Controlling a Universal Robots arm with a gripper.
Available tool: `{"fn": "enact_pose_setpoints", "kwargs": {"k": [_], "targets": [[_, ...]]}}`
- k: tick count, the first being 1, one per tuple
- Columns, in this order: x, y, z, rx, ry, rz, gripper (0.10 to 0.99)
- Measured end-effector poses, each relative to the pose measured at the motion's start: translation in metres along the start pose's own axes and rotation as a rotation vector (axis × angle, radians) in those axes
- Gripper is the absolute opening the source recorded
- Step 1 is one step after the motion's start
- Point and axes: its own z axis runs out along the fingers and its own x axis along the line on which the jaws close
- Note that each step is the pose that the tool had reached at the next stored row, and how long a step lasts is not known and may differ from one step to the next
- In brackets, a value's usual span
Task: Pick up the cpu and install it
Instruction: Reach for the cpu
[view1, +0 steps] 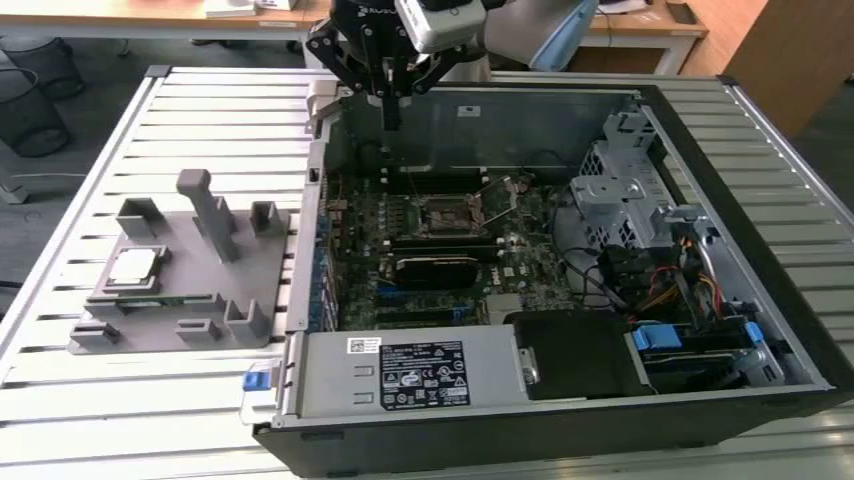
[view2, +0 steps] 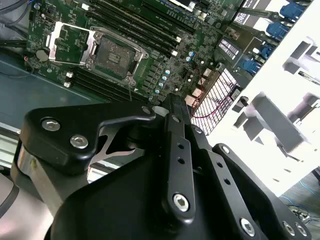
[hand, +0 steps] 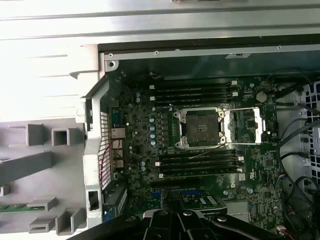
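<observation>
Slats of a white ribbed metal table (view1: 200, 100) run across the scene. At the exterior view's left stands a grey plastic fixture block with upright posts (view1: 200, 235). The cpu (view1: 134, 267), a small flat square chip with a silvery top and a tan rim, lies flat in a seat on the left part of that block. Just near of it, a slim green memory stick (view1: 134, 303) sits on edge in a slot of the same block. The chip is well apart from the arm.

To the right of the block, a large open black-and-grey computer case (view1: 747, 110) lies on its side. The black linkage gripper (view1: 391, 125) hangs over the far left corner of the case, just inside its far wall and above the board. Its jaws are drawn narrow, tips together, with nothing between them.

Inside the case lies a green motherboard (view1: 521, 275). The square black-framed socket (view1: 447, 213) is near its middle, between rows of black memory slots. In the first wrist view the socket (hand: 201, 127) is uncovered, its metal load frame (hand: 250, 125) swung back beside it.

A silver power supply box with a label (view1: 400, 370) fills the near side, and a grey perforated metal drive cage (view1: 621, 170) stands at the right.
</observation>
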Motion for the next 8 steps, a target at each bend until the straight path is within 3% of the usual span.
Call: {"fn": "enact_pose_setpoints", "kwargs": {"k": [8], "targets": [[0.0074, -0.0006, -0.0001, 0.0, 0.0, 0.0, 0.106]]}}
